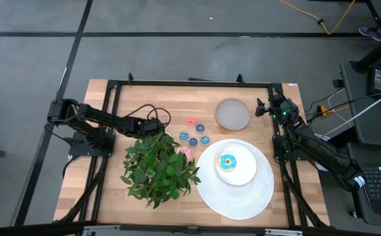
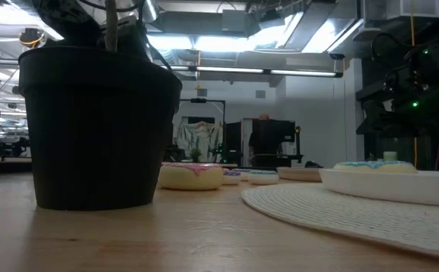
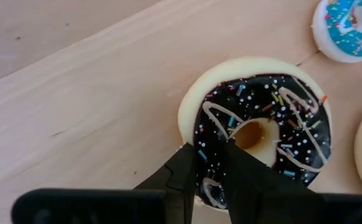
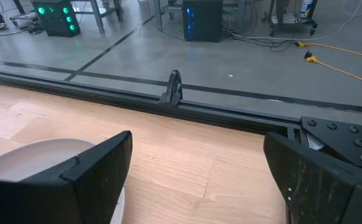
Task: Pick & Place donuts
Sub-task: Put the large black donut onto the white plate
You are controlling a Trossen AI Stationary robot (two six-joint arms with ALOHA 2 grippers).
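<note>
The dark brown iced donut (image 3: 261, 118) fills the left wrist view, and my left gripper (image 3: 207, 152) is nearly shut over it. From above, that gripper (image 1: 156, 126) sits at the far edge of the potted plant (image 1: 157, 167), whose leaves hide the brown donut. The light blue donut (image 1: 228, 162) lies on the white plate (image 1: 246, 172). The pink donut (image 1: 185, 152) lies on the table, half under the leaves. Several tiny blue and red rings (image 1: 193, 141) lie on the wood beside it. My right gripper (image 1: 261, 107) is open, beside the round grey dish (image 1: 233, 113). My left gripper has its two fingers over the brown donut's ring wall (image 3: 209, 171), not gripping it yet. One fingertip (image 3: 185, 163) is at the outer rim and the other (image 3: 240, 168) reaches to the edge of the centre hole. The fingers point down onto it from above. The donut appears to lie flat on the table.
A white woven mat (image 1: 242, 200) lies under the plate at the near right. The black plant pot (image 2: 98, 128) stands large in the low view. A tiny blue ring (image 3: 349, 25) lies close to the brown donut. Bare wood lies at the table's far left.
</note>
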